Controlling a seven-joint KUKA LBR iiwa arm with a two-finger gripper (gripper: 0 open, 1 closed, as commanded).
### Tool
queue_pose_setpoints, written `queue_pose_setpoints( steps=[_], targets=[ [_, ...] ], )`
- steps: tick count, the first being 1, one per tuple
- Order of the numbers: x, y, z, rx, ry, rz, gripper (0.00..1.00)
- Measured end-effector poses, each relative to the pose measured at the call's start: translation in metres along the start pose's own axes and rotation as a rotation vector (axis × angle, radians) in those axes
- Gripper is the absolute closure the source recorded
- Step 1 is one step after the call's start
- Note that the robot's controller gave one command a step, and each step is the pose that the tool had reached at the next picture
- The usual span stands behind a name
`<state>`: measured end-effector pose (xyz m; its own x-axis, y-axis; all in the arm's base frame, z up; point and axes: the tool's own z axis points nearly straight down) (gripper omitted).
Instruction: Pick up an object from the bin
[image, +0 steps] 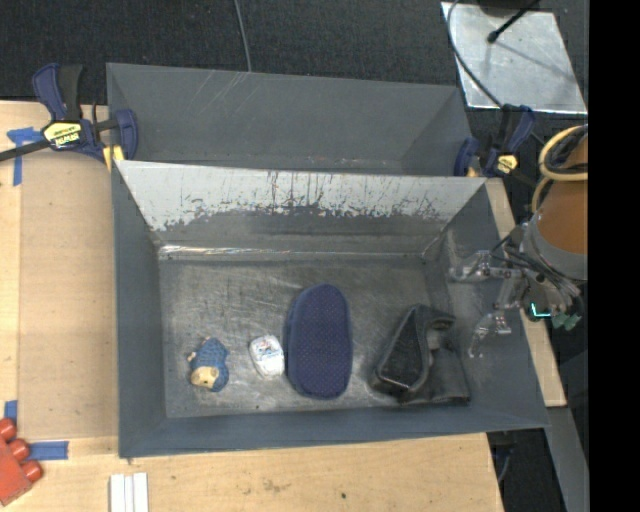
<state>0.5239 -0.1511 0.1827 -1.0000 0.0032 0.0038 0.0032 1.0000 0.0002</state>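
My gripper hangs at the bin's right wall, its two metal fingers spread apart and nothing between them. Just left of and below it lies a black, folded, pouch-like thing in the bin's right front corner. The lower fingertip is close to that thing's upper right edge; whether it touches, I cannot tell.
A dark blue oval pad lies in the middle of the floor. Left of it are a small white rounded thing and a little blue toy with a tan face. The arm's orange cover is at the right edge.
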Motion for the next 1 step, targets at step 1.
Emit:
queue_pose_setpoints(
  steps=[1],
  targets=[
    [0.0255,0.0395,0.0904,0.011,-0.033,-0.411,0.00]
  ],
)
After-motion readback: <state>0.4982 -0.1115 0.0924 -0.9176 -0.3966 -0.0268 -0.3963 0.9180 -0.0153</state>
